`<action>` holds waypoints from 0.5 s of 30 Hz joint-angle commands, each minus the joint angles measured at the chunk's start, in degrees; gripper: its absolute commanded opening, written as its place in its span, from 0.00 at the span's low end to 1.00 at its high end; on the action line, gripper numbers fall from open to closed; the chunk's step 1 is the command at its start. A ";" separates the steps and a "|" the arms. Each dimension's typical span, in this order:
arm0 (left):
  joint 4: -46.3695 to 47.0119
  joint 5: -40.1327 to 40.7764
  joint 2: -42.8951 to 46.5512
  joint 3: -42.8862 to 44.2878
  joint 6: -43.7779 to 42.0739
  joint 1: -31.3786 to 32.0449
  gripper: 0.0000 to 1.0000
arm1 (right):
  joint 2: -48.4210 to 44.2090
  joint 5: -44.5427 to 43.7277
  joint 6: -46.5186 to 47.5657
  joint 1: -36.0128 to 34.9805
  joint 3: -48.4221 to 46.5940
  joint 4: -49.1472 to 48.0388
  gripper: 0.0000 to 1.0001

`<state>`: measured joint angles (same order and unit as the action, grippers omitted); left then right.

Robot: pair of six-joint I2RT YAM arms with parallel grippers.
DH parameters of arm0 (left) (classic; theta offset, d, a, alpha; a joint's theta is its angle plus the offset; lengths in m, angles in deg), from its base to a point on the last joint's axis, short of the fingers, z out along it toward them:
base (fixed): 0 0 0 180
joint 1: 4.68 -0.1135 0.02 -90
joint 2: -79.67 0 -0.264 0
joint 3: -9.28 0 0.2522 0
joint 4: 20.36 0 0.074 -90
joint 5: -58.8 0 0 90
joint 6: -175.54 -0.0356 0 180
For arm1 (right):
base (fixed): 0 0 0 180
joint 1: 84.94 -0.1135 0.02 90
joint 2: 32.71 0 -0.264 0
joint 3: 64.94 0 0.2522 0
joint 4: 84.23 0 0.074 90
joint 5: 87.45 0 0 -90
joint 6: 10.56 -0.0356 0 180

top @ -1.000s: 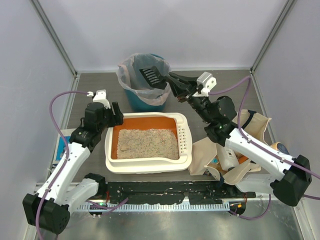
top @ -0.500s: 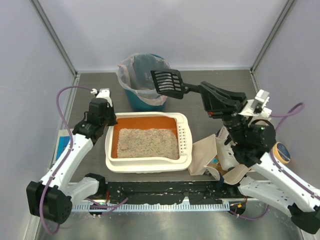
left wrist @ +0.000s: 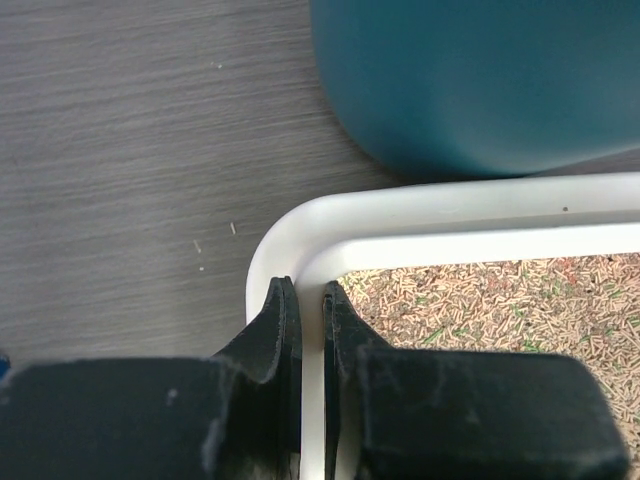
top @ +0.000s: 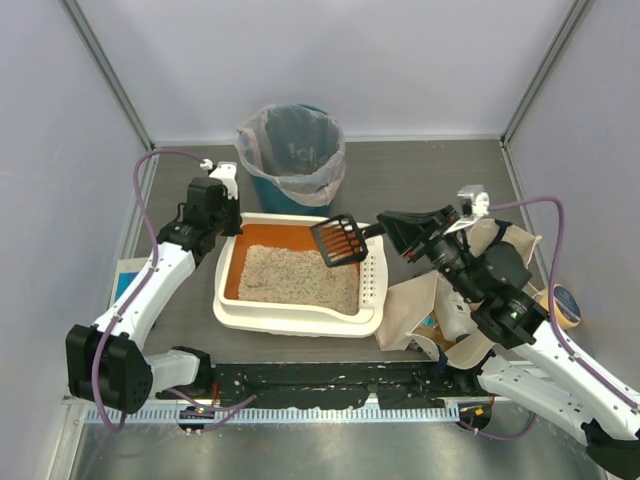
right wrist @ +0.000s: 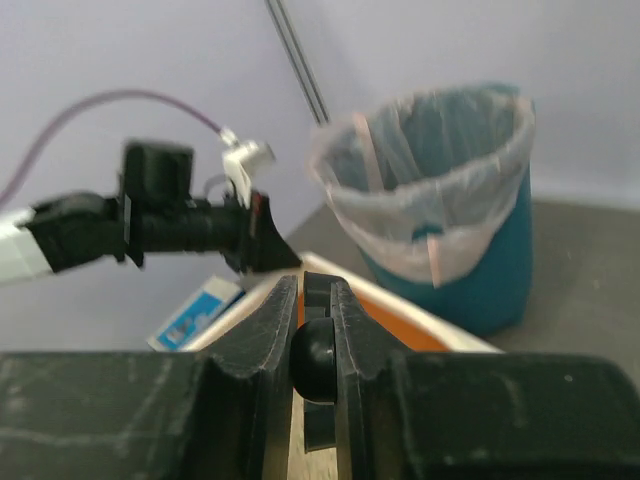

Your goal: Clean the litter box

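Litter box lies mid-tabletop, before the teal bin. Left tool pinches its far-left rim; right tool grips the scoop by its handle, blade over the litter. Risk: a hard dig shifts the box or flings granules out.
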<state>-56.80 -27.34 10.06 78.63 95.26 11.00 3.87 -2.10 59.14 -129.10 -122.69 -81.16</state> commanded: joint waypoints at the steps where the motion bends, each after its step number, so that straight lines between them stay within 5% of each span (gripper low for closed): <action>1: 2.02 -9.30 -4.22 0.74 0.04 1.28 0.00 | 2.53 0.08 -2.12 -0.22 -1.62 16.81 0.01; 6: 3.43 -10.19 -5.89 2.59 -1.10 2.60 0.00 | 6.92 -5.44 -4.58 -0.31 -3.65 23.35 0.01; 8: 3.34 -9.66 -5.81 2.94 -0.93 2.51 0.07 | 8.33 -6.86 -5.98 -0.22 -4.18 24.50 0.01; 13: 1.15 -4.31 -2.04 2.07 -0.22 2.60 0.63 | 13.60 -12.04 -8.27 -0.22 -4.09 26.16 0.01; 15: 0.36 -1.76 1.55 1.28 1.53 2.51 0.72 | 14.48 -13.98 -9.23 -0.22 -3.83 26.60 0.01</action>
<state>-54.81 -31.06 5.82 80.84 94.05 12.99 16.96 -9.66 52.24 -129.10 -124.35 -56.27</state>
